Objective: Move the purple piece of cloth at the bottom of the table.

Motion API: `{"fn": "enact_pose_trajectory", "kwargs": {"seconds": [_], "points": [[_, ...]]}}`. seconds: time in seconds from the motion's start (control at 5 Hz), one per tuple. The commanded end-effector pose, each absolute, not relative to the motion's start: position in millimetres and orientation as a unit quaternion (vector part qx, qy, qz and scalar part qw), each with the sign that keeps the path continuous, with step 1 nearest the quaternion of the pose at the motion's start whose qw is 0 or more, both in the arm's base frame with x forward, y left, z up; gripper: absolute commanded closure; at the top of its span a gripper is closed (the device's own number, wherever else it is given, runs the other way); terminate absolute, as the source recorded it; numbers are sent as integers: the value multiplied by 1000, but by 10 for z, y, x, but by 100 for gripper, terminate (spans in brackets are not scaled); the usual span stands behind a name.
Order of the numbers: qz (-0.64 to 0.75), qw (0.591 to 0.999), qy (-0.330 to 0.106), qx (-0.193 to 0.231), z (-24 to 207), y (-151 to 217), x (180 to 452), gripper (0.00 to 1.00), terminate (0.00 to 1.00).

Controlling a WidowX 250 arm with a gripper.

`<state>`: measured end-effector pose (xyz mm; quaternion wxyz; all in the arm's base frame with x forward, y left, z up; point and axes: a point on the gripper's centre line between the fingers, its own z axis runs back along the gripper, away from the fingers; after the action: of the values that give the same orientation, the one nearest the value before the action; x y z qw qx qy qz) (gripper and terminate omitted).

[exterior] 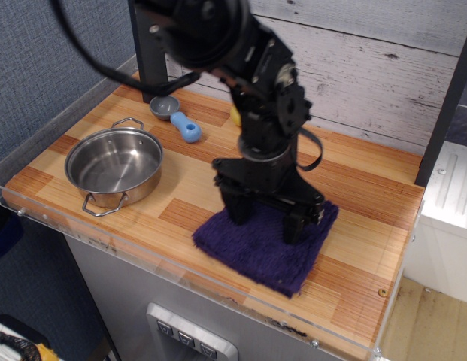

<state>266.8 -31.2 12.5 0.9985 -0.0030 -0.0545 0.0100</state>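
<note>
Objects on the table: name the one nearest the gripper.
The purple cloth, lying at the table's front edge: the gripper presses its fingers straight onto it. The steel pot and blue scoop sit apart, off to the left.

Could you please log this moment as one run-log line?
phase: dragging | end effector: pressed on purple cloth, open | cloth: near table front edge | pot: left, untouched

No text, label, brand, number or sign is legible anywhere in this view. The black gripper [265,216] shows no marking, and neither does the purple piece of cloth [256,252] beneath it.
</note>
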Motion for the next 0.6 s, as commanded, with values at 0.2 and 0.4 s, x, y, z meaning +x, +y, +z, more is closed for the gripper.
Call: {"fn": "enact_pose_trajectory", "kwargs": {"seconds": [0.2, 0.4], "points": [[45, 998, -42, -10, 179, -250, 2371, 0, 0], [61, 997, -48, -11, 235, -232, 2479, 0, 0]]}}
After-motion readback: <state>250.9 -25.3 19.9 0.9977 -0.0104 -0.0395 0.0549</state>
